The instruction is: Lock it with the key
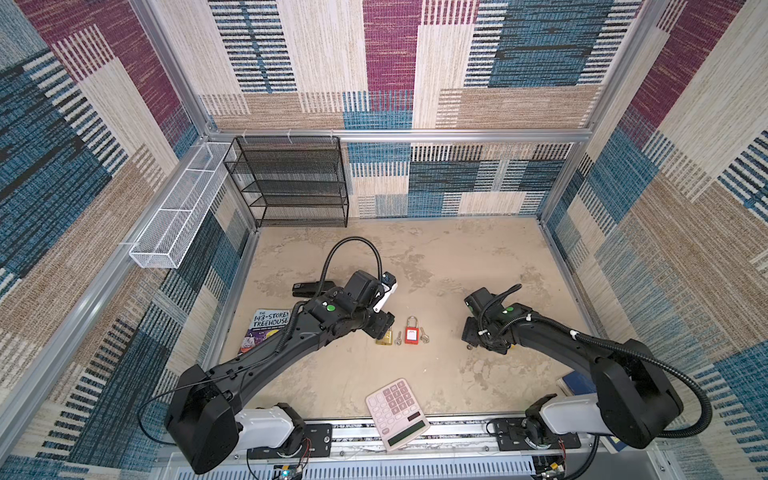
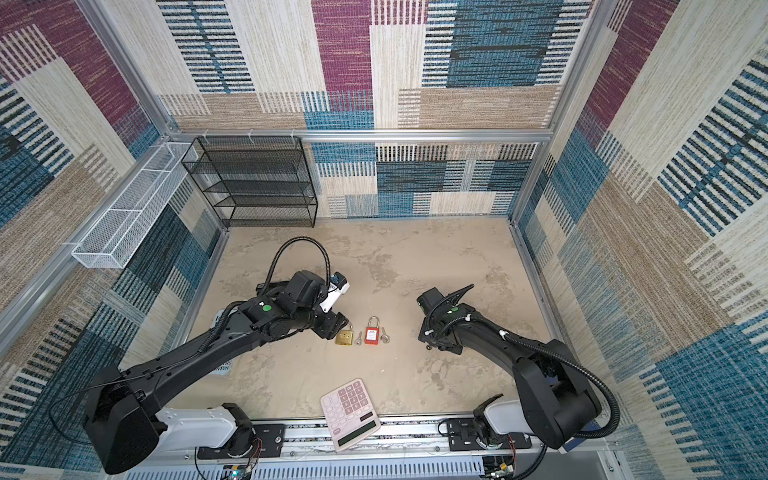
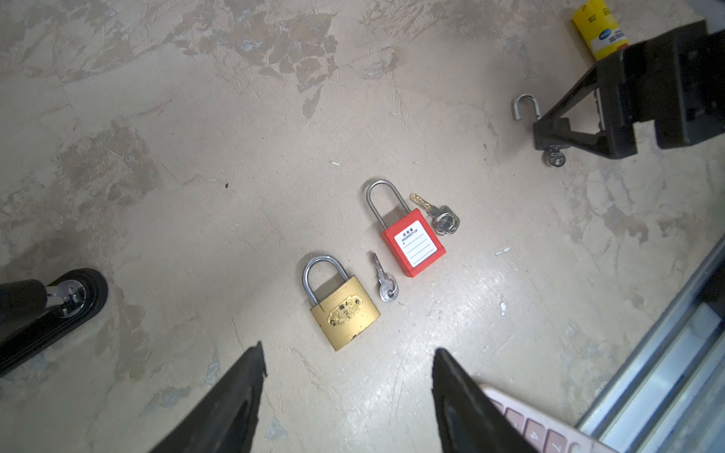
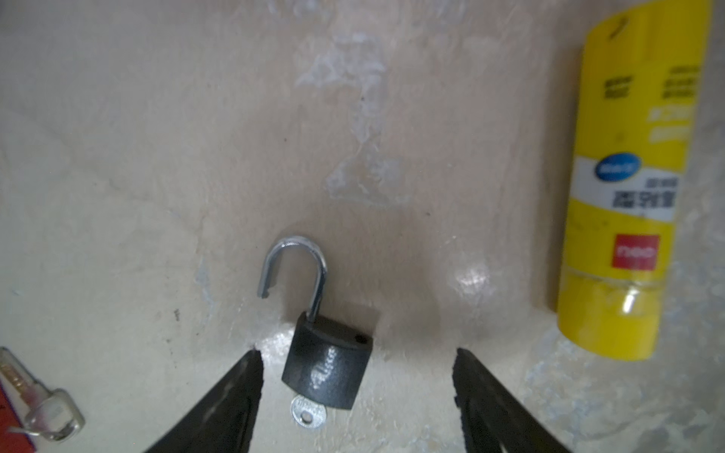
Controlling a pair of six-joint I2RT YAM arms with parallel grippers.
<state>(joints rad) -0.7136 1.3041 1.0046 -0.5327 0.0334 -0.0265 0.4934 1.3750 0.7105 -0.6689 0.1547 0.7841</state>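
Since the black padlock lies flat on the table with its shackle swung open and its key seated in the keyhole, it is judged to be the lock in hand. In the right wrist view it is seen between the jaws of the right gripper, which are spread wide to either side of the body and touch nothing. The left gripper is likewise held wide and empty, near the brass padlock. Beside that are set a loose key, the red padlock and a second loose key. A yellow glue stick lies well apart from the black lock.

The padlock is expected to be small, dense and rigid, with a smooth painted body liable to slide on the table when pushed. It is best taken across the body, below the shackle and clear of the hole into which the free leg must be pressed. Little surface is offered by the thin key head. It would need to be pinched squarely on its flats, or it may slip when turned.
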